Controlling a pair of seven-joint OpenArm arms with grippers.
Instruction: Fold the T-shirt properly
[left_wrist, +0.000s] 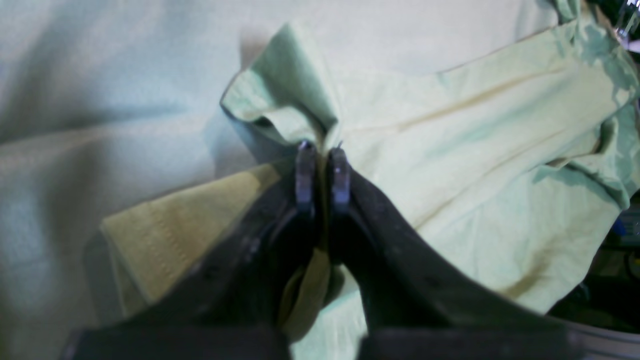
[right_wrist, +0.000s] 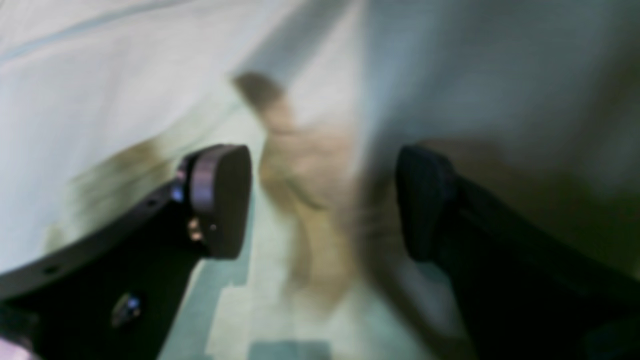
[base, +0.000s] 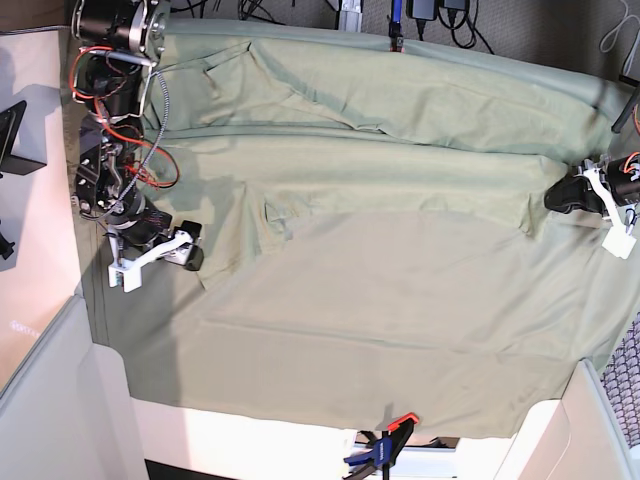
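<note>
T-shirt (base: 390, 170) spread across the far half of the tablecloth (base: 380, 330), wrinkled, one edge reaching the base view's right side. Left gripper (left_wrist: 322, 170) at that right side, jaws pressed together on a bunched fold of the T-shirt, cloth pinched between the fingertips (left_wrist: 305, 175) and rising in a ridge just beyond them. A yellower hemmed flap lying under the left finger in the left wrist view.

Right gripper (right_wrist: 325, 200) at the base view's left edge, jaws spread wide apart, nothing between them but blurred fabric below; too smeared to tell shirt from tablecloth there.

Red and black wires (base: 120, 110) looping along the right arm. Orange-handled clamp (base: 385, 445) gripping the near table edge. Dark cables (base: 440, 15) behind the far edge.
</note>
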